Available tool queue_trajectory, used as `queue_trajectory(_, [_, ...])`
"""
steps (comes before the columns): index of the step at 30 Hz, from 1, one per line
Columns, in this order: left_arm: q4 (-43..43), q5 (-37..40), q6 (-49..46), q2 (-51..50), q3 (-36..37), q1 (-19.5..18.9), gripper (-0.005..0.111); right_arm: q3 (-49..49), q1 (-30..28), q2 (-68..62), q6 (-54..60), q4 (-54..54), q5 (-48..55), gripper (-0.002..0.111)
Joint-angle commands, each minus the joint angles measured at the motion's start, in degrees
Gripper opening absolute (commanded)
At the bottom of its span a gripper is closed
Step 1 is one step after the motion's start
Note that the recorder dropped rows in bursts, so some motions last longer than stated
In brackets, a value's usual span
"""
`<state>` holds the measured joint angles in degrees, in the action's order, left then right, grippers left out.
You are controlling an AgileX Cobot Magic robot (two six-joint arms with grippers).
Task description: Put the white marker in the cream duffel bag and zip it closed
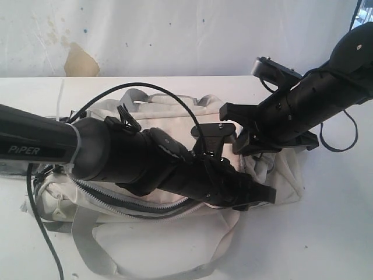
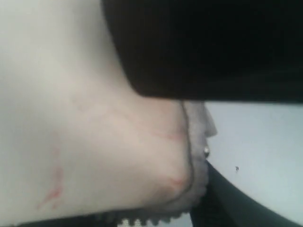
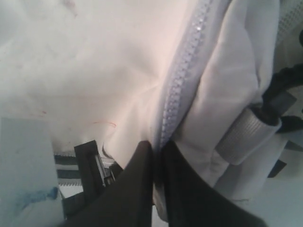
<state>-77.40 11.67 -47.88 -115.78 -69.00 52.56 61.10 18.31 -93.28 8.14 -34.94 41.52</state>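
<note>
Under my left tool (image 1: pixel 261 197) is one end of the cream duffel bag (image 1: pixel 285 175), which lies on the white desk (image 1: pixel 332 233). Left wrist cam shows one dark finger (image 2: pixel 203 47) on one side of the bag's end seam and another on the other side, with smudged cream fabric between them; I can't tell if that tool is gripping or loose. My right tool (image 3: pixel 154 184) is clenched on a fold of the bag, fingers pressed together hard against the light grey zipper trim (image 3: pixel 182 80), just beside the left tool at the same end. Back along the left arm the zipper (image 1: pixel 134 211) gapes and dark lining (image 1: pixel 145 204) shows. No sight of the white marker in any view.
</note>
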Motion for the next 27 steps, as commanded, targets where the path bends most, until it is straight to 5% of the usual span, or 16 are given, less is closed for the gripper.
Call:
queue_trajectory(1, [-0.3,-1.5,-1.4,-0.8,-0.9,0.3,0.043,0.4,-0.1,0.6,0.8,-0.8,0.7,0.000])
queue_trajectory(20, [-0.1,-6.8,-1.8,-2.0,-3.1,0.3,0.041,0.4,-0.1,0.6,0.8,-0.9,0.7,0.000])
queue_trajectory(26, [0.2,-4.1,-2.1,-1.9,-3.1,0.2,0.000,0.4,-0.1,0.6,0.9,-0.5,0.7,0.000])
queue_trajectory(27, [0.4,-3.0,-2.3,-1.9,-3.1,0.2,0.001,0.4,-0.1,0.6,0.9,-0.1,0.7,0.000])
